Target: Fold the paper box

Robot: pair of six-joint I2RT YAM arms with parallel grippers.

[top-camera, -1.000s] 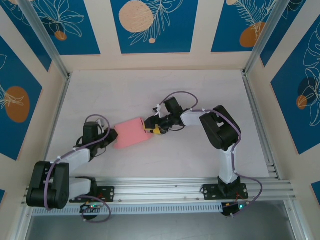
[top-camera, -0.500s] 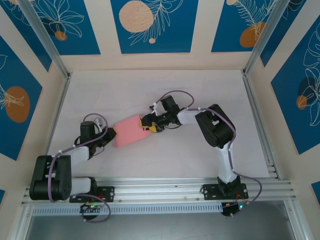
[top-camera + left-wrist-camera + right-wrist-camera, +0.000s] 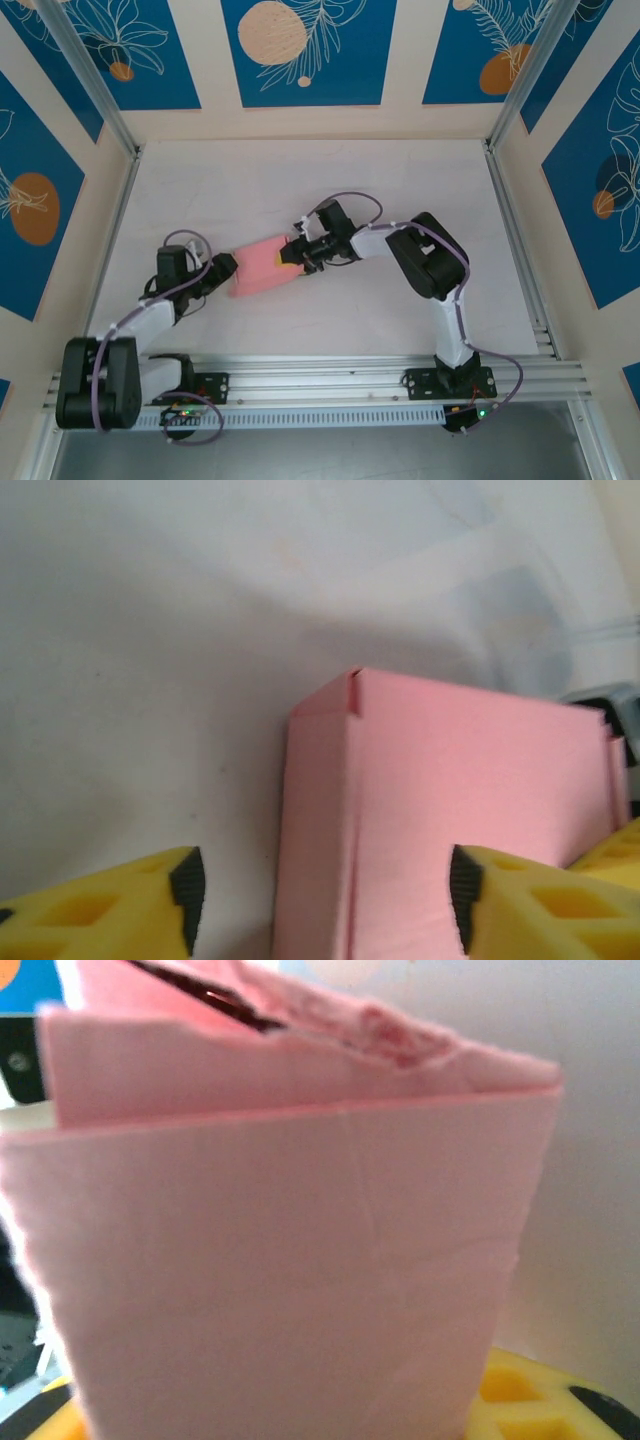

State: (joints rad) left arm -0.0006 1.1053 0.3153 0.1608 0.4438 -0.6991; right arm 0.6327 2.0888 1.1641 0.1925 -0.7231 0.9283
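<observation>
The paper box [image 3: 262, 267] is flanked by the left gripper [image 3: 222, 269], spread apart, and the right gripper [image 3: 292, 256], whose state cannot be told.

This is looking like a robotics lab test cell rather than a home or a shop. Two robot arms, the left arm [image 3: 140, 320] and the right arm [image 3: 440, 268], are sitting bolted to a slotted aluminium rail [image 3: 320, 372] at the near edge of a bare white counter [image 3: 300, 170]. Aluminium posts [image 3: 96, 90] are framing the space and purple cables [image 3: 350, 194] are looping along the arms. Printed blue panels [image 3: 300, 50] with leaf outlines and orange discs are walling it in on three sides.
</observation>
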